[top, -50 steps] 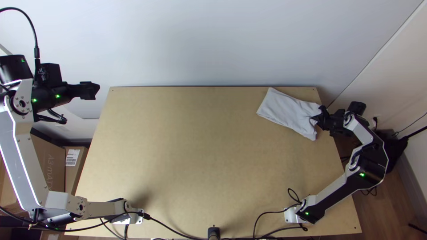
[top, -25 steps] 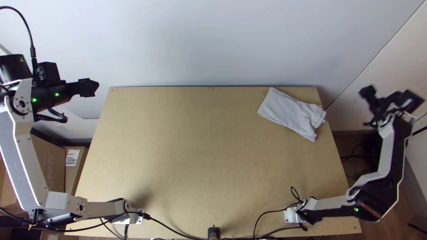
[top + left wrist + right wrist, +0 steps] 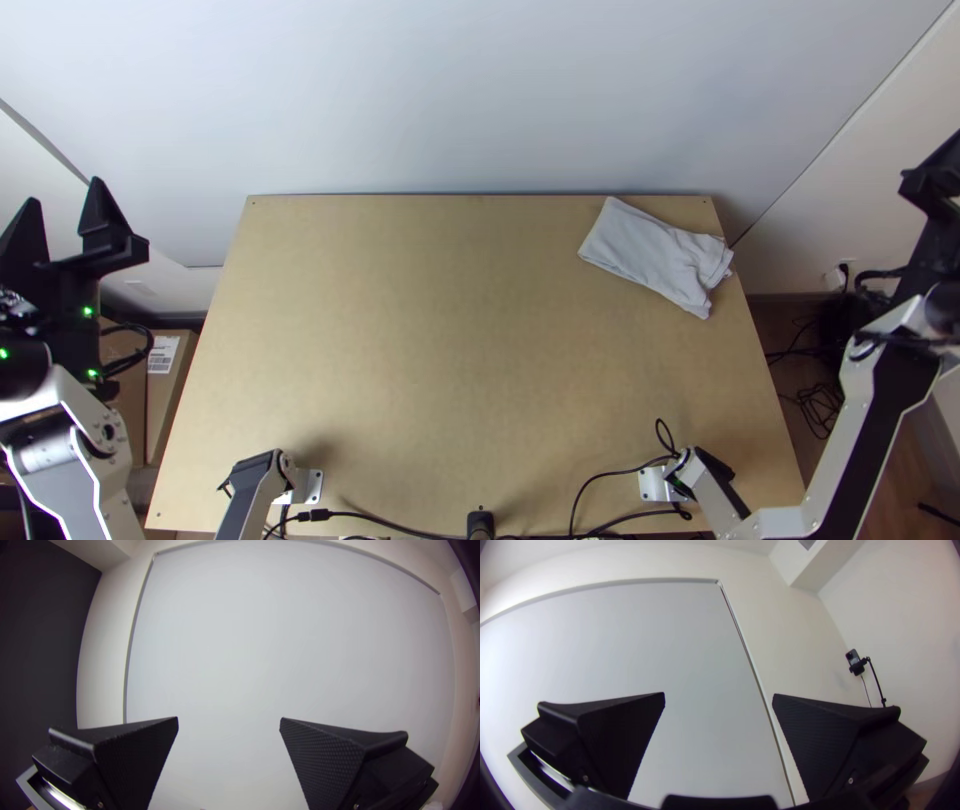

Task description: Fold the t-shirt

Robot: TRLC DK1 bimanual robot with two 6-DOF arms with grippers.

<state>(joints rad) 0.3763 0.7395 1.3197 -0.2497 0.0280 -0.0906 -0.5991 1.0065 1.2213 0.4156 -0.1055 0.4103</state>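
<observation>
at the near edge of the counter (image 3: pixel 440 350), a short black post (image 3: pixel 480 522) stands in the middle, with black cables (image 3: pixel 385 521) running along that edge between the two arm bases. the left base (image 3: pixel 312 487) and right base (image 3: pixel 655 485) sit near that edge, each with its arm angled outward. farther up on the left, past the counter's side, the left gripper (image 3: pixel 66 190) hangs well apart from the cloth, its two black fingers spread wide and nothing between them. a brown box (image 3: pixel 170 400) with a white label is just beside the counter there. out past the right side, the right gripper (image 3: pixel 935 190) is at the edge of the top view; from its wrist, the right gripper (image 3: pixel 719 693) is released too, the fingers wide apart and empty. the shirt (image 3: pixel 650 250) lies by itself in the far right corner of the counter, folded into a narrow pale bundle, slanting, with its rumpled end at the right edge. beyond, the left wrist view faces a big pale panel (image 3: pixel 290 640), and the right wrist view has a phone (image 3: pixel 853 660) on a thin stand (image 3: pixel 876 680) by the wall (image 3: pixel 910 630).
</observation>
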